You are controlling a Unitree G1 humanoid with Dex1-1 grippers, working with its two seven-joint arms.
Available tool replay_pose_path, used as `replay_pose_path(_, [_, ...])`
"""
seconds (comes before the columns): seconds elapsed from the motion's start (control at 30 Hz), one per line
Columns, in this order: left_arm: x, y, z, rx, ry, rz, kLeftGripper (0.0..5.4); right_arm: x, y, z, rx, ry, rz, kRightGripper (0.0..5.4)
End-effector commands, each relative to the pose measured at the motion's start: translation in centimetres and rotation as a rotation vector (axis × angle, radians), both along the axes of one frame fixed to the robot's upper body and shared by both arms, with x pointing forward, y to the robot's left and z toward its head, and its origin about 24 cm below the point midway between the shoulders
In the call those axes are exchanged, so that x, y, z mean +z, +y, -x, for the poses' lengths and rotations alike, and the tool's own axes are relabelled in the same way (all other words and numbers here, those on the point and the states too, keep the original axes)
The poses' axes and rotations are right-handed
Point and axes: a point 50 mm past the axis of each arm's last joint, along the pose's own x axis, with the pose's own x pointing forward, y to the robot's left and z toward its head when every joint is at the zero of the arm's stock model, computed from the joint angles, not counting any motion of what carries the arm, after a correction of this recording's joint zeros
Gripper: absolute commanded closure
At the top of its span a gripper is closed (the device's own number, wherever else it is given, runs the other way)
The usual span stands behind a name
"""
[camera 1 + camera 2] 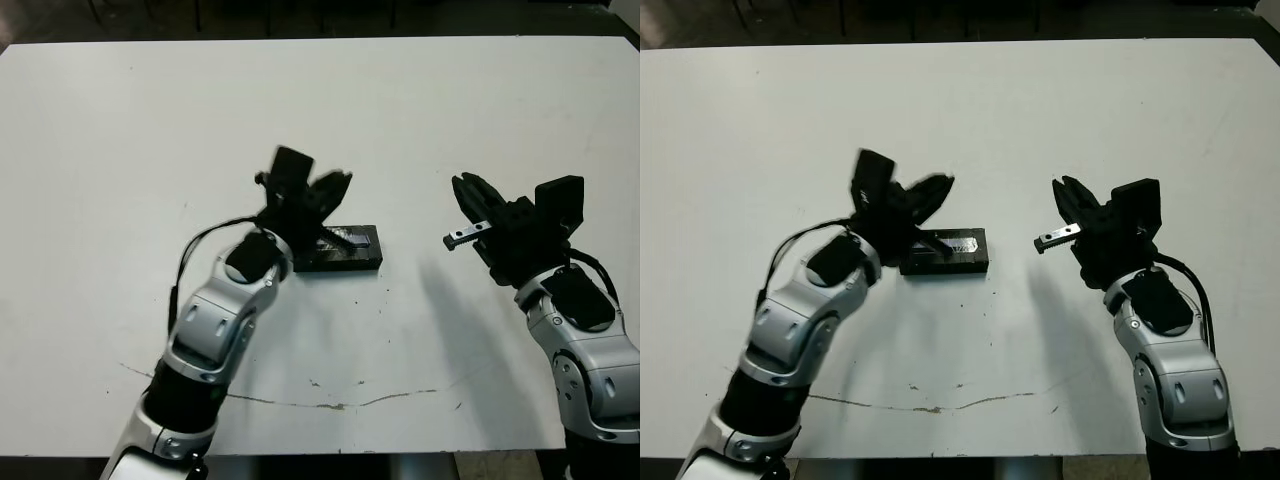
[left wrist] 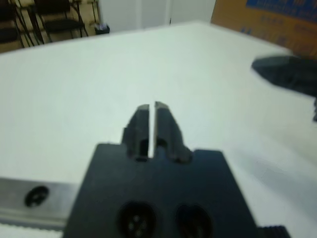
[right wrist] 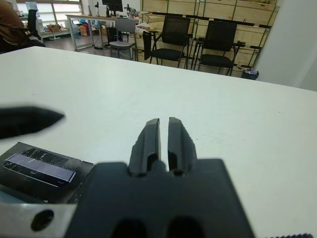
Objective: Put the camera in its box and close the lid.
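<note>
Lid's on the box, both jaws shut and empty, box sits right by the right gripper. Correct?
One thing is off: the box sits by the left gripper, not the right. The right gripper is off to the side, with bare table between it and the box. The right eye view shows this. The rest is right.

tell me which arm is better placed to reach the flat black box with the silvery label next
Left. The left gripper hangs right above the flat black box with the silvery label, while the right gripper stands off to the side over bare table.
</note>
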Motion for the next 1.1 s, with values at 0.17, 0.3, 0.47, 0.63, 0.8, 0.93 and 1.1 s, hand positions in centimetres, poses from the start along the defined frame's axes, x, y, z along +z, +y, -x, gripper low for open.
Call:
replay_pose_path(0.17, [-5.1, 0.2, 1.2, -0.007, 0.168, -0.126, 5.37, -0.7, -0.4, 0.1, -0.007, 0.026, -0.017, 5.4])
replay_pose_path(0.3, [-7.2, 0.5, 1.9, -0.003, 0.232, -0.174, 5.37, -0.7, -0.3, 0.2, -0.014, 0.034, -0.008, 5.4])
replay_pose_path(0.47, [-8.5, 1.3, 2.4, -0.004, 0.285, -0.224, 5.37, -0.7, -0.4, 0.2, -0.011, 0.032, -0.008, 5.4])
replay_pose_path(0.63, [-8.4, 2.4, 2.9, -0.013, 0.291, -0.174, 5.37, -0.7, -0.3, 0.2, -0.007, 0.029, -0.011, 5.4])
replay_pose_path(0.8, [-4.4, 4.5, 3.7, -0.02, 0.111, -0.014, 5.37, -0.6, -0.3, 0.2, -0.001, 0.02, -0.015, 5.4])
replay_pose_path(0.93, [-0.4, 7.3, 3.4, 0.059, -0.087, 0.088, 5.37, -0.6, -0.2, 0.2, -0.001, 0.016, -0.016, 5.4])
replay_pose_path(1.1, [4.1, 11.2, 2.4, 0.202, -0.334, 0.14, 5.37, -0.4, 0.0, 0.1, -0.008, -0.006, -0.005, 5.4])
